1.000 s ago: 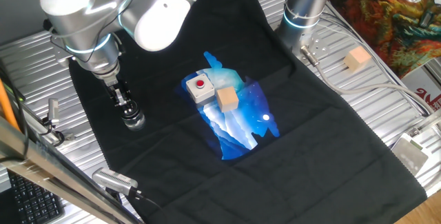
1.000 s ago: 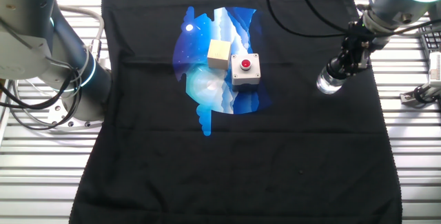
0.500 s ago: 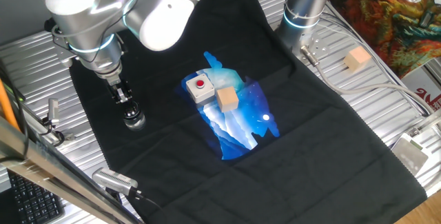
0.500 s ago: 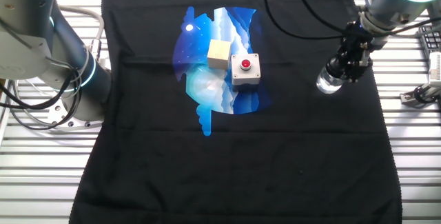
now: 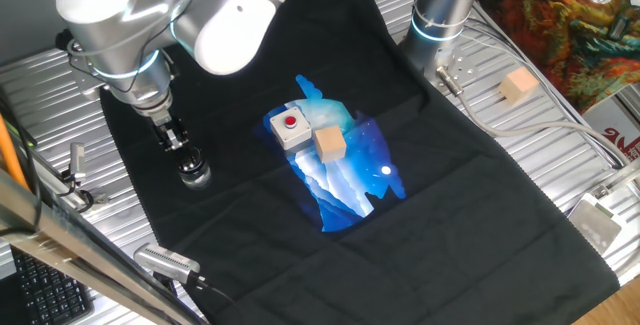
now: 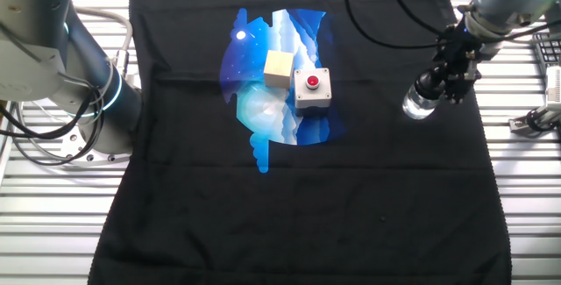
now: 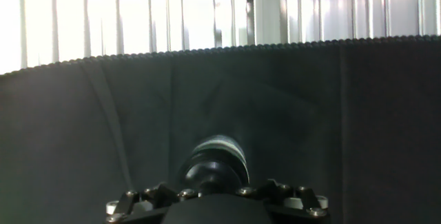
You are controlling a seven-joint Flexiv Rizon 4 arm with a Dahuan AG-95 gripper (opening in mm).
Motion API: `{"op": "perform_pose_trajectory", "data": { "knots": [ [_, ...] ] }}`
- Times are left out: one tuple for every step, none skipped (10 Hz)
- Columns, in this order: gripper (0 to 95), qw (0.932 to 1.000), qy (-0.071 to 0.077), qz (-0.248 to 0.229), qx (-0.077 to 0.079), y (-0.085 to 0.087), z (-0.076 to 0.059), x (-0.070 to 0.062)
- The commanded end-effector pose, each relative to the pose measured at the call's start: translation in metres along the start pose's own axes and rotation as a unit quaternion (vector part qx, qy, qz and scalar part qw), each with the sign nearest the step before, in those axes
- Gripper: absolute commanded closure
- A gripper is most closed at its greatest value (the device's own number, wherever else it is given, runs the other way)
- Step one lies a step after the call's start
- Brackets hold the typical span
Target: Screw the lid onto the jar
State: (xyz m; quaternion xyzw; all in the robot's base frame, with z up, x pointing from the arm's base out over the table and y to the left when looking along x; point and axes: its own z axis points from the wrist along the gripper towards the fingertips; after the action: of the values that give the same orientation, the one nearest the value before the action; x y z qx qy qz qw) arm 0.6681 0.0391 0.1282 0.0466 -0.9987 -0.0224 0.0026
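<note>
The clear glass jar (image 5: 196, 175) stands on the black cloth near its left edge; it also shows in the other fixed view (image 6: 417, 105). The black lid (image 5: 187, 161) sits on top of the jar (image 7: 219, 147). My gripper (image 5: 177, 146) comes down on it from above and is wide open at the lid (image 6: 430, 87). In the hand view the dark round lid (image 7: 212, 174) fills the gap just in front of the gripper, so the fingertips are hidden. The lid's white piece does not show.
A grey box with a red button (image 5: 290, 127) and a tan wooden cube (image 5: 329, 144) sit on the blue print mid-cloth. Another wooden cube (image 5: 518, 86) lies on the metal table at the right. The cloth edge (image 7: 220, 48) and ribbed table lie just beyond the jar.
The arm's wrist swung slightly right and then back left over the jar. The jar and lid stay in the same spot.
</note>
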Motion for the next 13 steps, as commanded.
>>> {"op": "perform_pose_trajectory", "data": {
  "knots": [
    [19.0,0.9951,0.006,-0.098,0.002,0.008,-0.009,0.0],
    [19.0,0.9836,0.012,-0.179,0.019,0.015,-0.012,-0.001],
    [19.0,0.9639,0.021,-0.263,0.035,0.02,-0.011,-0.002],
    [19.0,0.9512,0.022,-0.306,0.033,0.023,-0.009,-0.003],
    [19.0,0.934,0.018,-0.356,0.029,0.026,-0.008,-0.004],
    [19.0,0.9153,0.018,-0.402,0.026,0.027,-0.009,-0.004],
    [19.0,0.9023,0.02,-0.43,0.028,0.028,-0.01,-0.004],
    [19.0,0.8881,0.022,-0.458,0.029,0.028,-0.011,-0.003],
    [19.0,0.8668,0.018,-0.497,0.033,0.028,-0.011,-0.003],
    [19.0,0.8579,0.012,-0.512,0.039,0.028,-0.01,-0.003],
    [38.0,0.8488,0.006,-0.527,0.043,0.028,-0.01,-0.003],
    [38.0,0.8357,0.005,-0.547,0.052,0.027,-0.011,-0.003],
    [38.0,0.8138,0.008,-0.579,0.054,0.026,-0.011,-0.003]
  ]
}}
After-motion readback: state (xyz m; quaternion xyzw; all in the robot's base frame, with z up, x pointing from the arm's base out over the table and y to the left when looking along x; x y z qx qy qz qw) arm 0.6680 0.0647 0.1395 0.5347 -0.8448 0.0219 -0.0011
